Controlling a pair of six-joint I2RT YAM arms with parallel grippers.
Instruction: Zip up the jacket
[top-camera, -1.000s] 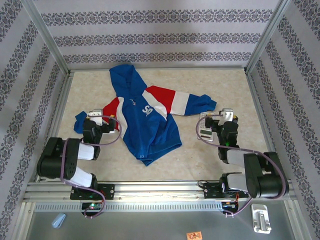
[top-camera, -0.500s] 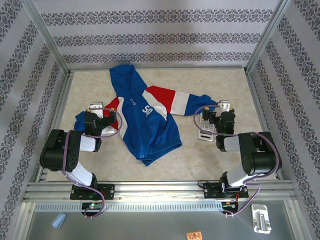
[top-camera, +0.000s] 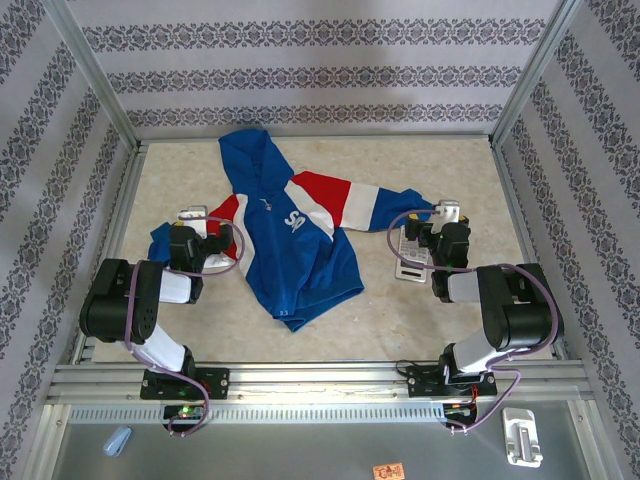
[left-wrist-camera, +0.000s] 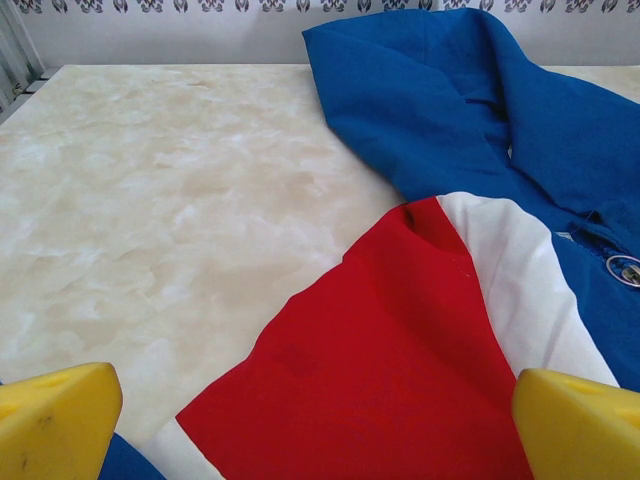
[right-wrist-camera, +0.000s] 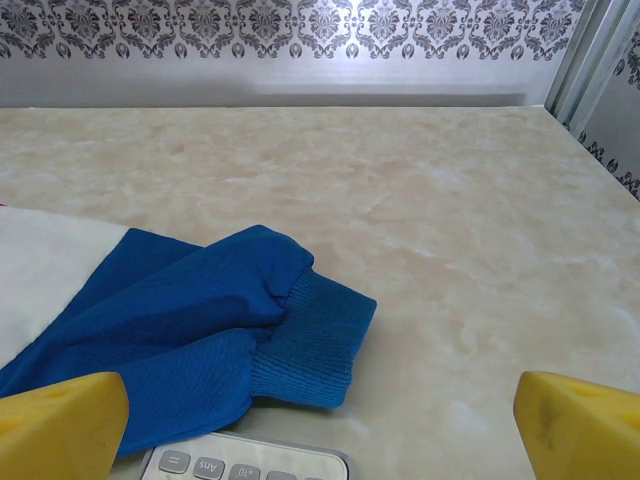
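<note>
The blue hooded jacket (top-camera: 290, 240) lies flat mid-table, hood toward the back wall and red and white sleeves spread to both sides. My left gripper (top-camera: 191, 214) rests low at the jacket's left sleeve. In the left wrist view it is open (left-wrist-camera: 320, 440), its yellow fingertips (left-wrist-camera: 55, 420) far apart over the red sleeve panel (left-wrist-camera: 380, 360). My right gripper (top-camera: 448, 213) sits by the right sleeve's end. It is open too (right-wrist-camera: 320, 440), with the blue cuff (right-wrist-camera: 310, 340) just ahead and nothing between the fingers.
A grey calculator (top-camera: 408, 255) lies under the right gripper, its keys (right-wrist-camera: 245, 465) showing beside the cuff. Patterned walls and metal posts (top-camera: 100, 85) enclose the table. Small items lie off the table in front: a blue one (top-camera: 118, 440) and a white one (top-camera: 522, 437).
Over the first half second both grippers moved a little farther from the bases, toward the sleeves, and the right arm folded in. Since then nothing has moved.
</note>
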